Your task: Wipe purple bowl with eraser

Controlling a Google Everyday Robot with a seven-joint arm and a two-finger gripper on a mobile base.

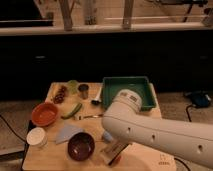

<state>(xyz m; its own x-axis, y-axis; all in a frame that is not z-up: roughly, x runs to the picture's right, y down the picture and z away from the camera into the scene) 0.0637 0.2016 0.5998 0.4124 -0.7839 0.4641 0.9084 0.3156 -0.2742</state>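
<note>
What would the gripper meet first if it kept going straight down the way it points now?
Probably the wooden table itself. The gripper hangs well above the table's front edge, just right of the purple bowl, pointing down. Depth is unclear, so it may meet a small object beneath it first.

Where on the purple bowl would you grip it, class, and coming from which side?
Grip the purple bowl by its rim on the side towards the orange bowl, coming from above: it sits upright and open, and the gripper crowds its other side.
</note>
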